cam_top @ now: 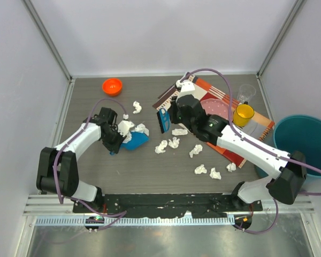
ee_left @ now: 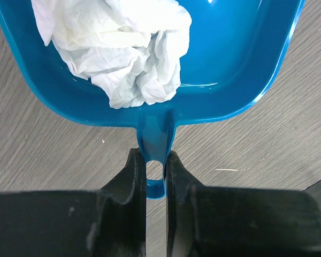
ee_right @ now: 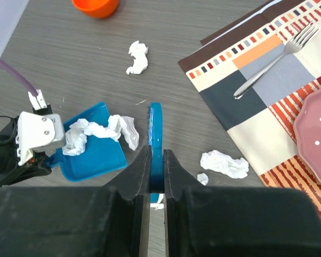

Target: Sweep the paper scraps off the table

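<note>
While the left gripper (ee_left: 155, 160) clamps the handle of 1 blue dustpan (ee_left: 246, 53) and the right gripper (ee_right: 156, 155) pinches 1 blue brush (ee_right: 155, 123), 8 paper scraps (cam_top: 174, 142) lie loose on the table (cam_top: 150, 176).

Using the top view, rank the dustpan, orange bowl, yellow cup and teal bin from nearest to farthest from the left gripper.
From the left gripper:
1. dustpan, held by its handle, just right.
2. orange bowl, back left.
3. yellow cup, right side.
4. teal bin, far right.
</note>
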You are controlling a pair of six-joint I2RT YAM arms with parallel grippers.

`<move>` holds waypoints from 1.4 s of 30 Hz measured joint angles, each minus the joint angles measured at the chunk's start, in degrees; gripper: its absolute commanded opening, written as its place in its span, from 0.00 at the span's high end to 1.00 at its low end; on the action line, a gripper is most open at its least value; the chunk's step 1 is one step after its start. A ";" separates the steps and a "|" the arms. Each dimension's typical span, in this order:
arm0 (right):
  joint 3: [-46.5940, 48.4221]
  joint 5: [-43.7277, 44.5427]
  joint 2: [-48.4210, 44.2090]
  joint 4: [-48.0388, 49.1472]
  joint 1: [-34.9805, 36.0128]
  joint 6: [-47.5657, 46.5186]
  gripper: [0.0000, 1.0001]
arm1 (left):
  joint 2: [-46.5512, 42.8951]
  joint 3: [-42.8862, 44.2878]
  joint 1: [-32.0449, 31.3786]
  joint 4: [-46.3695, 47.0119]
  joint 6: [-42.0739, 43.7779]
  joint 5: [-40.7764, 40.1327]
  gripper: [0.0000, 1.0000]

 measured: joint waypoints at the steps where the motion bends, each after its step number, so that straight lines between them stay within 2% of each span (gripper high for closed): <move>1: -0.22 -0.15 -0.02 -0.11 -0.02 0.00 0.99 | 0.04 0.07 0.00 -0.04 -0.07 0.02 1.00; 7: -1.14 -1.07 0.39 -0.98 -0.76 -0.37 0.99 | 0.02 0.50 0.00 -0.11 -0.04 -0.07 1.00; 12: -1.25 -1.88 0.42 -1.07 -3.17 -0.81 0.99 | -3.80 0.70 0.00 -0.59 -0.07 0.13 1.00; 20: -5.44 -4.72 -0.96 -1.05 -7.98 -1.03 0.99 | -6.43 9.97 0.00 -5.51 -1.09 1.16 1.00; 30: -11.85 -14.64 -8.02 -1.01 -7.93 -0.70 0.99 | -5.38 22.45 -0.52 -12.39 -3.43 1.42 1.00; 35: -14.40 -25.20 -8.50 1.51 -7.48 2.14 0.99 | -5.33 23.63 -0.81 -13.40 -4.37 1.27 1.00; 42: -15.02 -26.23 -9.90 0.39 -5.66 2.58 0.99 | -5.27 23.61 -0.81 -13.79 -4.57 0.72 1.00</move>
